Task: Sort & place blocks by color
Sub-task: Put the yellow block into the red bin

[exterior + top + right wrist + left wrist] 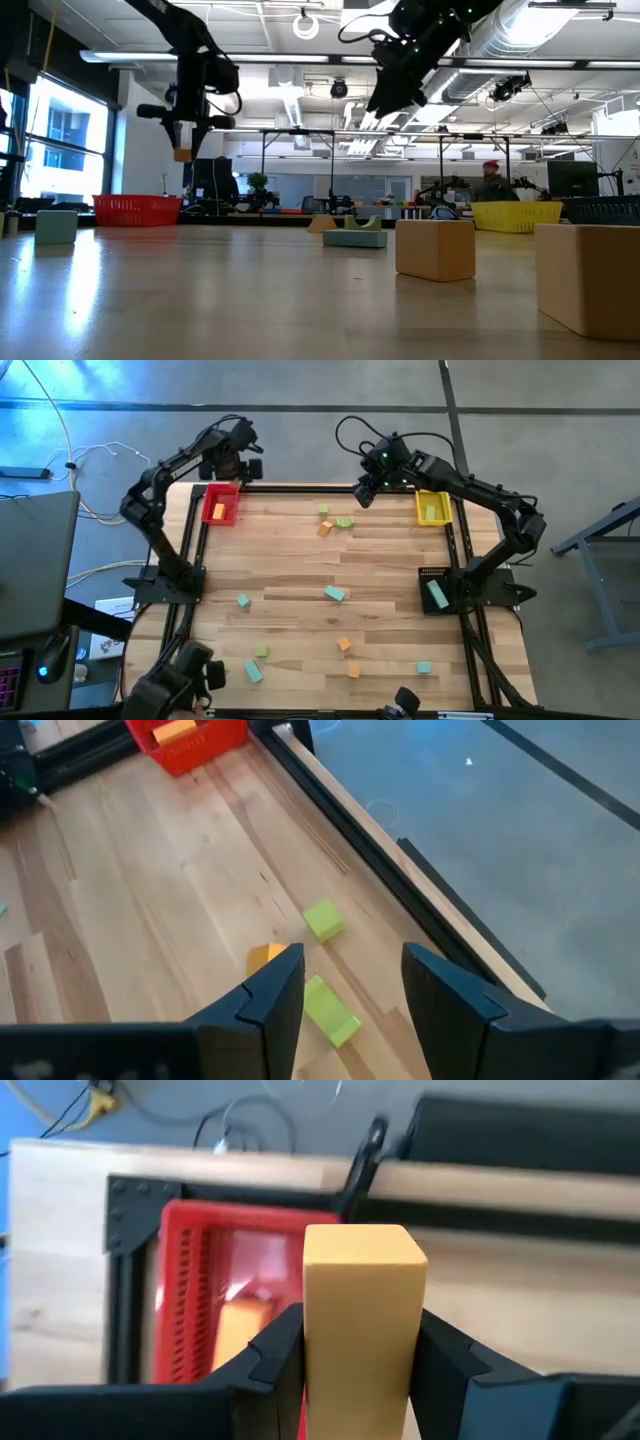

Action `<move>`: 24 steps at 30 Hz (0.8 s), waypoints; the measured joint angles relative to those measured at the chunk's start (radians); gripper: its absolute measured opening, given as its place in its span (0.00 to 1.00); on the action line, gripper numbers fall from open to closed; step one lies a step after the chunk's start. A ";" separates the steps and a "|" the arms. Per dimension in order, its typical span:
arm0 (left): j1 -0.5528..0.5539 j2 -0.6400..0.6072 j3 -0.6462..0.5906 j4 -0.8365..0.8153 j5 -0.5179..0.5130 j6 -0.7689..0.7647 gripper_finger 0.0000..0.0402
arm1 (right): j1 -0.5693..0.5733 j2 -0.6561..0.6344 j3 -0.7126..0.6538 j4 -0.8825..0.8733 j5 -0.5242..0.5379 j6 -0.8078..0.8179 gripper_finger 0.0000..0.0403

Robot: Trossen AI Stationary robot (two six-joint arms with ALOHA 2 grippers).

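Over the red tray (207,512) at the table's (300,570) far left corner, my left gripper (355,1370) hangs clamped on an orange bar (362,1320), with another orange block (219,511) already lying in that tray. Right of the red tray along the far edge, my right gripper (350,985) hovers with fingers apart and nothing between them, above two light green blocks (322,920) and a small orange one (264,956); the remaining teal, green and orange blocks (334,593) lie scattered nearer than the tray.
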 joint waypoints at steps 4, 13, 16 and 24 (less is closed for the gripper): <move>0.002 0.096 0.076 -0.134 0.003 0.022 0.28 | 0.000 0.000 0.000 -0.019 0.000 0.000 0.39; 0.001 0.191 0.139 -0.234 -0.073 0.003 0.30 | 0.000 0.000 0.000 -0.073 0.000 -0.038 0.39; 0.001 0.204 0.137 -0.220 -0.111 -0.019 0.30 | 0.000 0.000 0.000 -0.093 0.000 -0.045 0.39; 0.001 0.206 0.136 -0.206 -0.133 -0.042 0.30 | 0.000 0.000 0.000 -0.133 0.000 -0.082 0.39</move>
